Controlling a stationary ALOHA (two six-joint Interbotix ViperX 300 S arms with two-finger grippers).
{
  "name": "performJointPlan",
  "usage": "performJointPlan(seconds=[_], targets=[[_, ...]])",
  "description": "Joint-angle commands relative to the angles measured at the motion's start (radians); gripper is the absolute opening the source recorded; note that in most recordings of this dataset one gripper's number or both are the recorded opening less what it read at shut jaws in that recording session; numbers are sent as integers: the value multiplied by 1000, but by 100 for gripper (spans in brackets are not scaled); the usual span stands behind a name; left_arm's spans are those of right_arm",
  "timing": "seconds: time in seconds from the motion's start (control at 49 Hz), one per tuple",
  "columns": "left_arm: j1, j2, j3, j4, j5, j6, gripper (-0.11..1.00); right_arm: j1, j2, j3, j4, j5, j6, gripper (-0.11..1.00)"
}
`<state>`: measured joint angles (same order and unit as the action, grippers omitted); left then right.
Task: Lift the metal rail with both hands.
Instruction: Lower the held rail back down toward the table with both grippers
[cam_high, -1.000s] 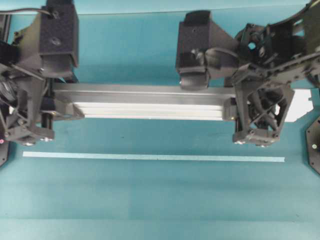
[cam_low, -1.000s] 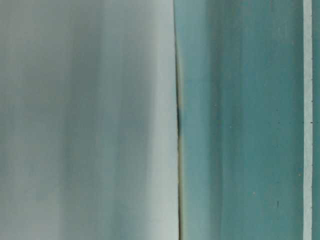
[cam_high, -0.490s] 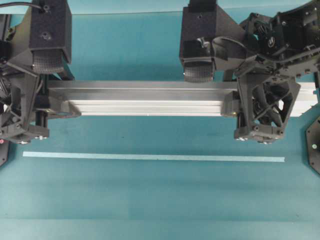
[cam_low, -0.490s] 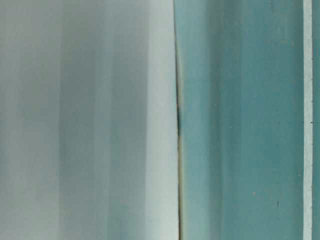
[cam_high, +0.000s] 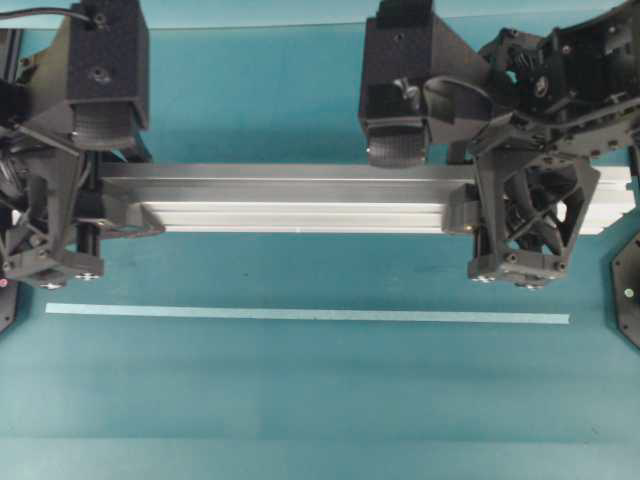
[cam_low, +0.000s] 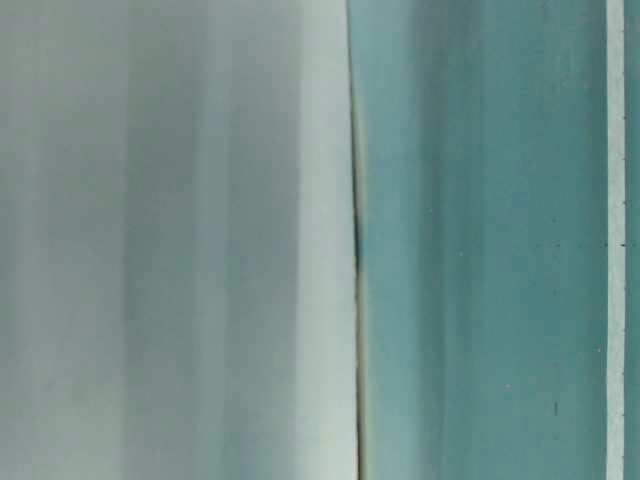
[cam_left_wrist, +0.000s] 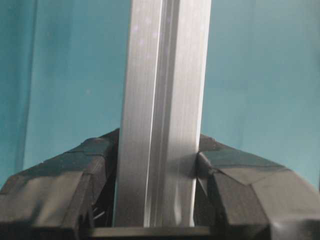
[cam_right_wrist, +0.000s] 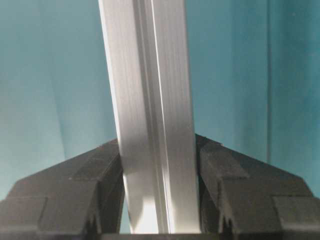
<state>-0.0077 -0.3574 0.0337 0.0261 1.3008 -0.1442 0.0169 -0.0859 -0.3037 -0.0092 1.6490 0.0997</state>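
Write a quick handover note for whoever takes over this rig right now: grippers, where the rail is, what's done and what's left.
Left gripper: shut on the metal rail, near its left end.
Right gripper: shut on the metal rail, near its right end.
The rail lies level between the two grippers, parallel to the thin pale strip flat on the teal table.
Done: both grips are on the rail.
Left: how far the rail is off the table cannot be told from these views; check that, then if any of the lift remains, finish it evenly.
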Motion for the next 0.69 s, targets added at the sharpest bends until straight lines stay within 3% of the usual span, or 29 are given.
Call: performJointPlan(seconds=[0.0,0.225,0.674], targets=[[31,-5,17,2,-21,-6,36,-2,-5,32,-5,-38,-2,39],[48,-5,175,2,-126,-6,36,-5,-6,201,3,-153,-11,39],[44,77,489,0,-436,-18,36,-2,3,572,0,-511,-9,39]])
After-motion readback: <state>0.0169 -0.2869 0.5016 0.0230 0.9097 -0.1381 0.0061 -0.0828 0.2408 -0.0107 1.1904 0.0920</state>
